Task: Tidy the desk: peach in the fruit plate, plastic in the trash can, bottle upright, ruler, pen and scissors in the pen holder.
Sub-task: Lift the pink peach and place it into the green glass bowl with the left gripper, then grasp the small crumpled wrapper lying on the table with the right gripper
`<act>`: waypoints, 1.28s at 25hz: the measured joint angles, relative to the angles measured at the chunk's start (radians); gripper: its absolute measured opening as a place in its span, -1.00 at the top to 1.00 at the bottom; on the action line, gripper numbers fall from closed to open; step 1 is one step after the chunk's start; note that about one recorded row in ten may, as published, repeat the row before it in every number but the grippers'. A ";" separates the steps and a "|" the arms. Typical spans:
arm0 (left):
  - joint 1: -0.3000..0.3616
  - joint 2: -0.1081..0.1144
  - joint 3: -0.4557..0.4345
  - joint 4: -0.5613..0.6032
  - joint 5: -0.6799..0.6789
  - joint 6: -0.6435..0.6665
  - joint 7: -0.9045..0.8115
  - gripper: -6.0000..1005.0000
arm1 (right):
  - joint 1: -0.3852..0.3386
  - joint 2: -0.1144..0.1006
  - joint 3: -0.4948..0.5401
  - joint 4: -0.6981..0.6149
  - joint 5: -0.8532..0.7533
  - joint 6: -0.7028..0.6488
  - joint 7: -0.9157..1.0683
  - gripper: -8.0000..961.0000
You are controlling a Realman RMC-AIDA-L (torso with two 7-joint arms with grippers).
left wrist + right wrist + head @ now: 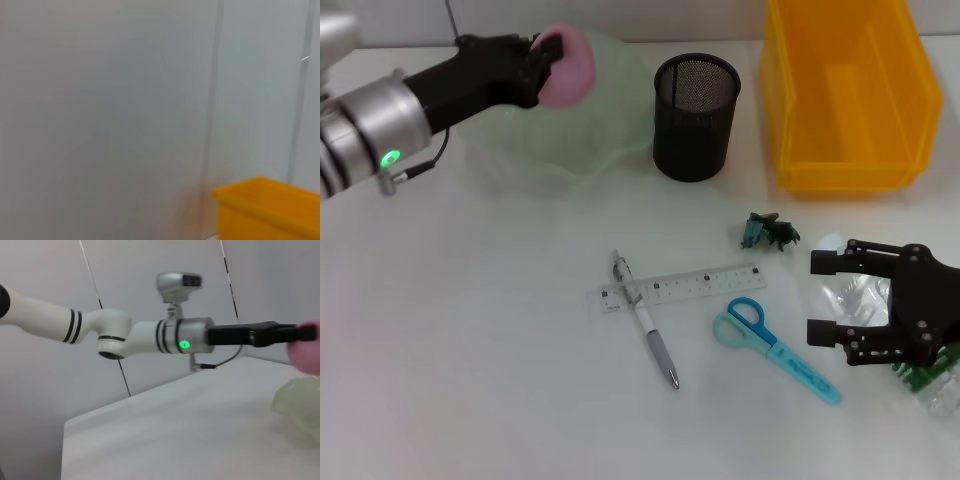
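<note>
Right gripper (823, 296), jaws wide, is hovering over the lying clear plastic bottle (855, 300), beside blue-handled scissors (775, 347). Left gripper (542, 60) is clamping the pink round peach (570, 65) over the pale green wavy plate (565, 140), w/ black mesh cup (695, 115) beside the plate.

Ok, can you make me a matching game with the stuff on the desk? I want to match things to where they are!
Things:
1. peach
2. pen
3. bottle
4. plastic

Places:
A. lying on the desk under the open right gripper
B. lying across the ruler
C. held in the left gripper above the fruit plate
D. on the desk in front of the trash can, right of the pen holder

Pairs: 1-C, 2-B, 3-A, 4-D
</note>
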 joint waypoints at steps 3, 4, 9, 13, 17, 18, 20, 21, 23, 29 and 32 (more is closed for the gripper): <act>-0.051 -0.005 0.004 -0.047 -0.003 -0.105 0.037 0.74 | 0.001 0.000 0.000 0.002 0.000 0.000 0.000 -0.75; -0.058 -0.006 0.006 -0.058 -0.003 -0.117 0.050 0.72 | 0.001 0.000 0.000 0.002 0.000 0.000 0.000 -0.75; -0.076 -0.006 0.008 -0.096 -0.036 -0.155 0.087 0.58 | 0.002 0.002 0.000 0.003 0.001 0.001 0.000 -0.75; -0.076 -0.006 0.009 -0.101 -0.055 -0.157 0.088 0.48 | 0.001 0.002 0.000 0.003 0.001 0.002 0.001 -0.75; -0.065 -0.006 0.019 -0.105 -0.095 -0.136 0.112 0.25 | 0.000 0.002 0.000 0.005 0.001 0.002 0.009 -0.75; -0.062 -0.006 0.023 -0.103 -0.095 -0.125 0.111 0.18 | 0.000 0.002 0.000 0.005 0.003 0.001 0.017 -0.75; -0.047 -0.006 0.027 -0.092 -0.096 -0.075 0.111 0.04 | 0.000 0.000 0.008 -0.009 0.032 0.000 0.078 -0.75; -0.028 -0.005 0.027 -0.083 -0.097 -0.025 0.110 -0.03 | 0.000 0.000 0.008 -0.009 0.032 0.000 0.078 -0.75; 0.016 -0.001 0.025 -0.060 -0.099 0.090 0.115 -0.18 | -0.002 -0.003 0.013 -0.046 0.065 -0.005 0.144 -0.75; 0.208 0.005 0.029 0.005 -0.087 0.471 0.182 -0.56 | 0.023 -0.008 0.000 -0.369 0.149 -0.002 0.482 -0.75; 0.293 0.008 0.037 0.011 -0.056 0.591 0.236 -0.56 | 0.063 -0.015 -0.032 -0.500 0.104 0.004 0.630 -0.75</act>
